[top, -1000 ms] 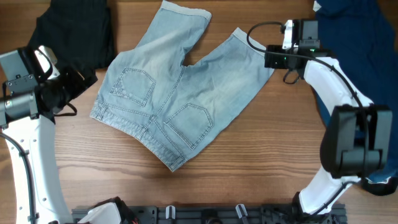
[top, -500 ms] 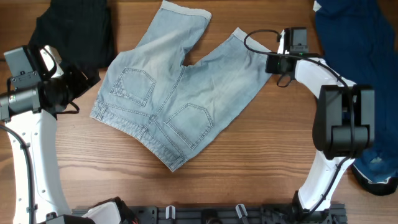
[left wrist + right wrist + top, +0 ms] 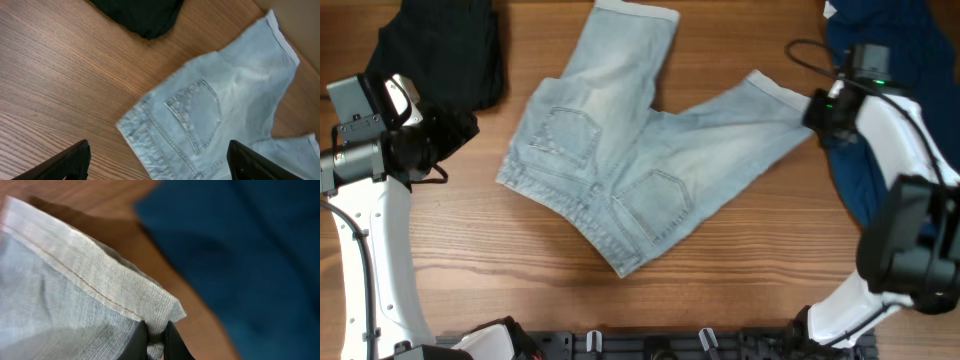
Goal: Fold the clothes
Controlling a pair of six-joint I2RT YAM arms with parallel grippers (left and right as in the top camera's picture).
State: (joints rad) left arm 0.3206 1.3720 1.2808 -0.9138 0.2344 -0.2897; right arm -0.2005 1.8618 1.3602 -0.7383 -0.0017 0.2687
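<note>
Item: one pair of light-blue denim shorts [image 3: 640, 150], lying flat on the wooden table [image 3: 470, 260], at its middle and reaching to the far edge, back pockets up. The waistband ran along the near-left side. One leg pointed to the far edge; the other stretched to the right, its cuffed hem at the right end. Right gripper [image 3: 817, 108]: at the right end of that right-hand leg, jaws drawn almost together and pinching a fold of the cuff. The right wrist view showed the gripper [image 3: 156, 335] with its dark fingers [image 3: 140, 341] closed on the corner of the hem, the cloth bunched between them and raised a little from the wood. Left gripper [image 3: 460, 128]: at the left of the table, apart from the shorts, pointing toward the waistband's left end. The left wrist view showed it [image 3: 157, 150] with jaws spread wide and nothing between them but the table and the shorts [image 3: 220, 110] below; it touched nothing. Black garment [image 3: 445, 50]: folded at the far left corner, just beyond the left gripper, near the shorts but apart from them. Navy garment [image 3: 880, 40]: at the far right, just right of the held cuff, with a strip of bare wood between them in the right wrist view [image 3: 240, 255].
</note>
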